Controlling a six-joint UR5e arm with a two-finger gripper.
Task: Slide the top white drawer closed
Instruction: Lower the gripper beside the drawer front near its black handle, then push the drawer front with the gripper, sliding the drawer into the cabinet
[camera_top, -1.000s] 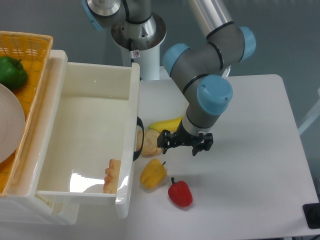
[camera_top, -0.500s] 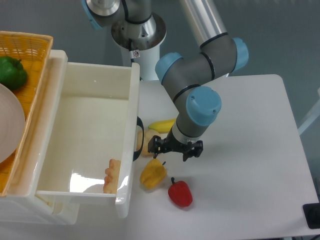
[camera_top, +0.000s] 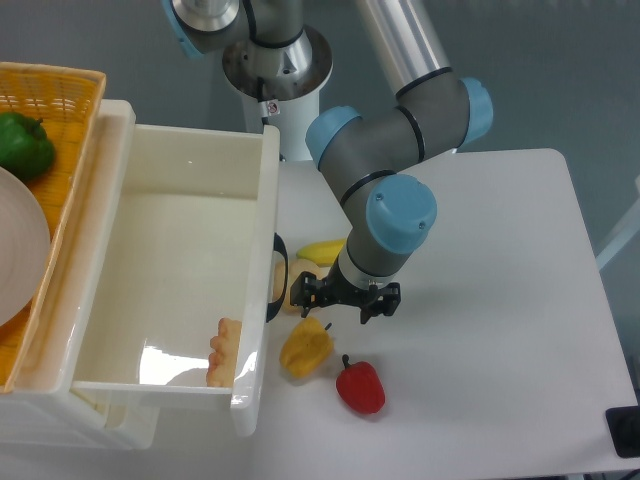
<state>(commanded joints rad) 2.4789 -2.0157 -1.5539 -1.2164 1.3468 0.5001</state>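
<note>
Surface: smooth white rectangular tabletop (camera_top: 500, 260), evenly lit
Floor: plain grey-blue (camera_top: 560, 70), behind and beside the surface

Hidden, cropped and unclear parts

The black two-finger end effector (camera_top: 345, 297) has its fingers wide open, and it covers part of the yellow banana (camera_top: 322, 251) and the pale tan food piece (camera_top: 292, 272) beside the black curved handle (camera_top: 280, 277). The glossy white plastic top drawer (camera_top: 170, 270) hides the lower drawer front beneath it. The yellow woven basket (camera_top: 60, 95), the round beige plate (camera_top: 20, 250) and the green pepper (camera_top: 22, 143) run off the left edge. A black object (camera_top: 626, 432) is cut off at the right edge and cannot be identified.
</note>
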